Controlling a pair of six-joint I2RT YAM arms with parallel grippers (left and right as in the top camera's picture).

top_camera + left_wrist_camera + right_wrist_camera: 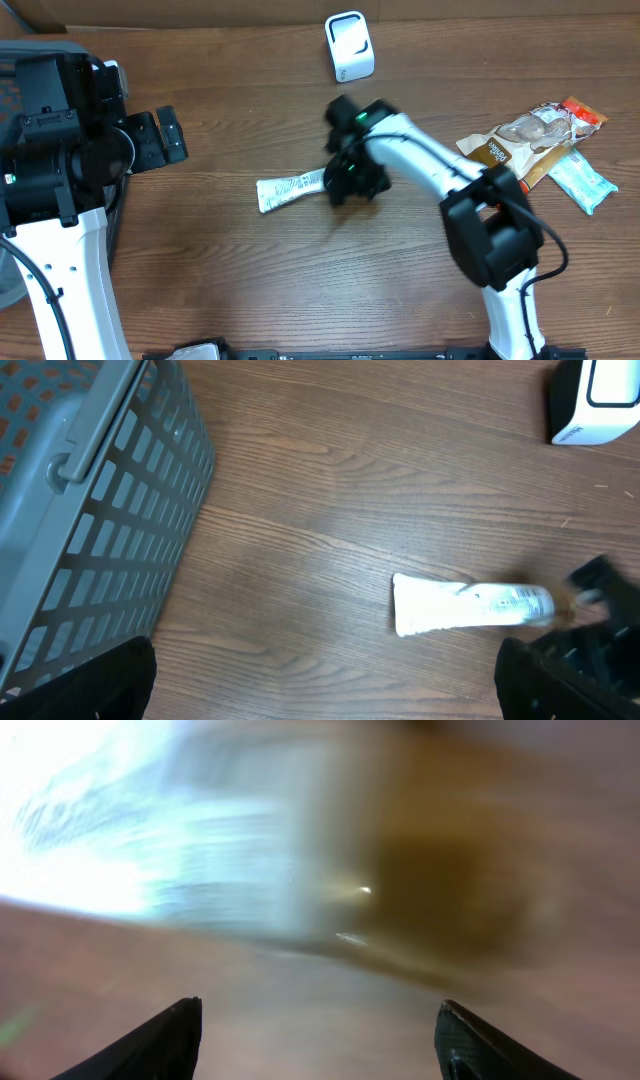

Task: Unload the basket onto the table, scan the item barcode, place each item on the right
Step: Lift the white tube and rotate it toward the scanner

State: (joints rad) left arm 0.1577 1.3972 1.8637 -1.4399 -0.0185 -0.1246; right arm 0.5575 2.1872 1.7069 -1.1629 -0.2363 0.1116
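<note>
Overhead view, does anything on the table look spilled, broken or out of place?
Nothing looks spilled or broken. The white tube lies flat and slanted mid-table. The snack packets sit in a loose, overlapping heap at the right. The scanner stands at the far edge, apart from both.

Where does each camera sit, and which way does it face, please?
Overhead: above the table, looking down; left arm and right arm show.
Left wrist: on the left arm, facing the basket, tube and scanner; own fingertips show.
Right wrist: close over the blurred tube; own fingertips show.
Shared: the tube appears in all three.
</note>
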